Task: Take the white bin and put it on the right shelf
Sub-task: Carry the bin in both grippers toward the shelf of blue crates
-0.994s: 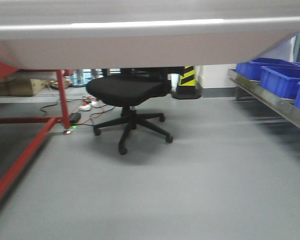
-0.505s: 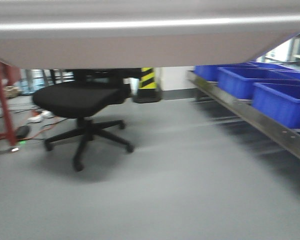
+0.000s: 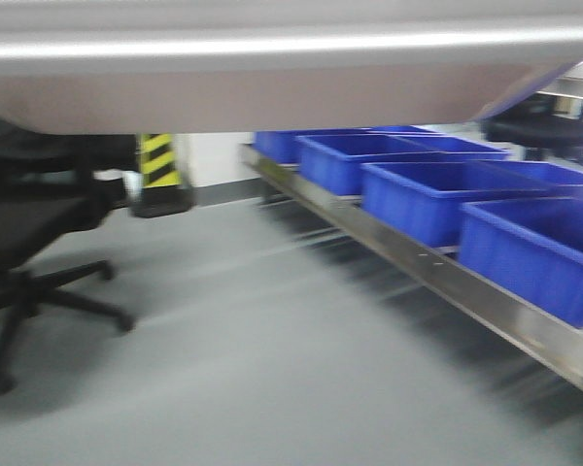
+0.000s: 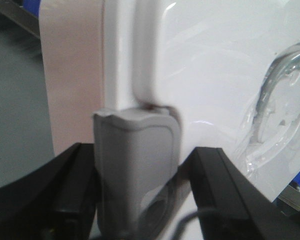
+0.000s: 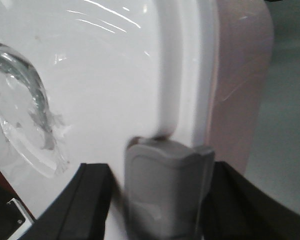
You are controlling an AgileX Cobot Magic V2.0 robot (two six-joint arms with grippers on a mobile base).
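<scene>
chair sliding from mid-frame to the left edge vs 1 s ago, right shelf w/ blue crates swinging in to fill the right half of the front view. white bin hanging across the top of that view, off the floor, above shelf lvl, not resting on it. left gripper clenching the bin's lid rim at lower centre of its view, right gripper clamping the opposite rim likewise

Glossy white bin in right jaws
</scene>
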